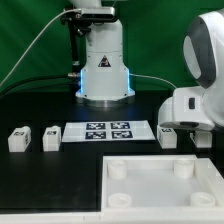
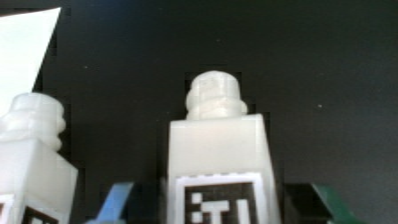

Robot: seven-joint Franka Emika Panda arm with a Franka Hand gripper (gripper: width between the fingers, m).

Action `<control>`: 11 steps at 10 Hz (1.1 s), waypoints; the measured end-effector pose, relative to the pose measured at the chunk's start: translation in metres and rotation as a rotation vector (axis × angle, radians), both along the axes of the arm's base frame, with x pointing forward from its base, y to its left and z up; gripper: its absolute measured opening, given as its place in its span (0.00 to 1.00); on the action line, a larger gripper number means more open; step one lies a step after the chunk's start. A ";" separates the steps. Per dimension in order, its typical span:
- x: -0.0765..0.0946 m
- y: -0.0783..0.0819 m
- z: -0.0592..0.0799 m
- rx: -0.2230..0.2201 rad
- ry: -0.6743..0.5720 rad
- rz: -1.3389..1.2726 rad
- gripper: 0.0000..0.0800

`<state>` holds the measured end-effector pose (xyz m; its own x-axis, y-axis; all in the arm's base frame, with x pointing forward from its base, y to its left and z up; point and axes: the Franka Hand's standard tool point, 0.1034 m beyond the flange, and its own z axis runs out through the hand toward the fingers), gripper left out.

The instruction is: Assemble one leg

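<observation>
A: While the gripper (image 2: 217,204) grips it, where is the leg (image 2: 221,140)?
B: Just beside the marker board (image 1: 107,131), at the exterior view's right; jaws closed on it. Next, I'd say: keep hold, then lift

Matte black table (image 1: 45,175), small white plastic block-shaped leg (image 1: 18,139) and second leg (image 1: 51,137) at the exterior view's left (tags facing camera), flat white marker board (image 1: 107,131) centre, large white square tray-like piece (image 1: 160,185) front right.
</observation>
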<state>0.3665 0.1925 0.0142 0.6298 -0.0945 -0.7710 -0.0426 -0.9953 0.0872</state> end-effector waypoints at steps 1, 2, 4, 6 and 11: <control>0.011 -0.009 0.009 0.000 -0.055 0.042 0.36; 0.019 -0.021 0.025 0.029 -0.058 0.063 0.36; 0.055 -0.041 0.060 0.064 -0.169 0.084 0.36; 0.095 -0.060 0.107 0.084 -0.463 0.088 0.36; 0.114 -0.060 0.131 0.116 -0.973 0.106 0.36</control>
